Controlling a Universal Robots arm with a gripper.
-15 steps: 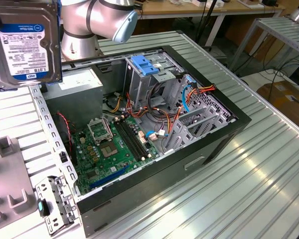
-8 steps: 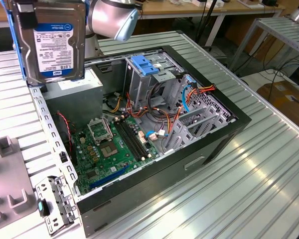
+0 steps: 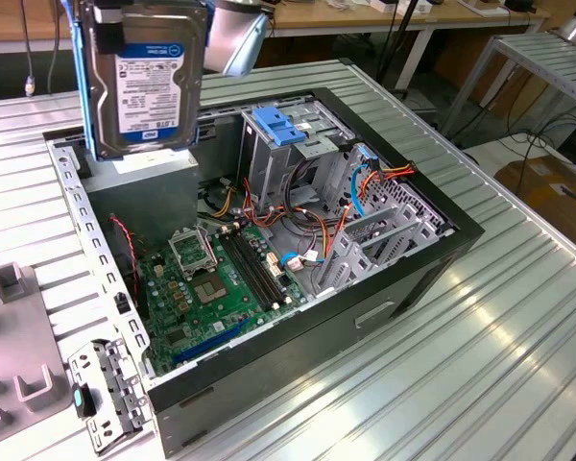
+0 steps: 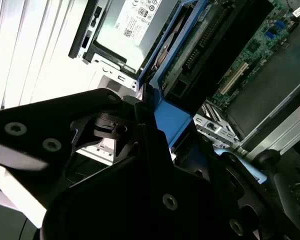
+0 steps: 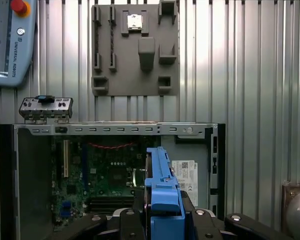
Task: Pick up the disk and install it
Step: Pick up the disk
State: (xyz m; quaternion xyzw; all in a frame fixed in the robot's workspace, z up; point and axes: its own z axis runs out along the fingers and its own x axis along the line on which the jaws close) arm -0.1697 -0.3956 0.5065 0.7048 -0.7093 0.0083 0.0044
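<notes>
The disk (image 3: 144, 82), a dark drive with a white label in a bright blue carrier, hangs upright above the far left corner of the open black computer case (image 3: 413, 279). My gripper (image 5: 162, 214) is shut on the disk's blue carrier (image 5: 162, 182), with black fingers (image 5: 132, 220) on either side of it. In the second wrist view the gripper (image 4: 147, 107) clamps the carrier's blue end (image 4: 172, 120). Below lie the green motherboard (image 3: 221, 279) and the grey drive cage (image 3: 288, 163) with its blue latch (image 3: 278, 125).
Red, orange and light-blue cables (image 3: 360, 187) run beside the cage. A grey foam parts tray (image 5: 135, 47) and a loose metal bracket (image 5: 45, 107) lie on the ribbed metal table (image 3: 480, 384) beside the case. A teach pendant (image 5: 12, 40) rests nearby.
</notes>
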